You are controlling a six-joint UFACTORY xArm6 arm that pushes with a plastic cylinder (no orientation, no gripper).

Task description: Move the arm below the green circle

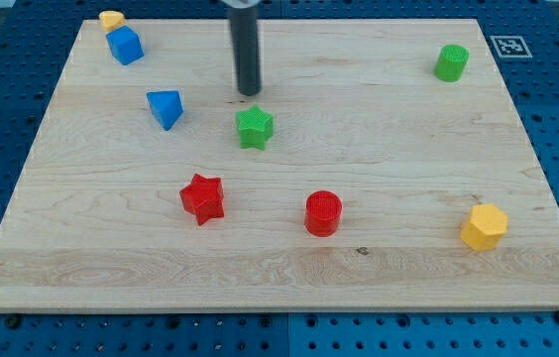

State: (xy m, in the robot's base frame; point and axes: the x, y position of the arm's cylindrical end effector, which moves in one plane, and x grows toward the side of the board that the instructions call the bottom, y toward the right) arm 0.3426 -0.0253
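The green circle [451, 62], a short green cylinder, stands near the view's top right of the wooden board [398, 268]. My tip [249, 93] is at the end of the dark rod in the upper middle, far to the view's left of the green circle. It sits just beyond the green star [254, 127] without touching it.
A blue triangular block [165, 108] lies left of my tip. A blue cube [125, 46] and a small yellow block [111, 19] sit at the top left. A red star [202, 197], a red cylinder [323, 213] and a yellow hexagon [484, 226] lie lower down.
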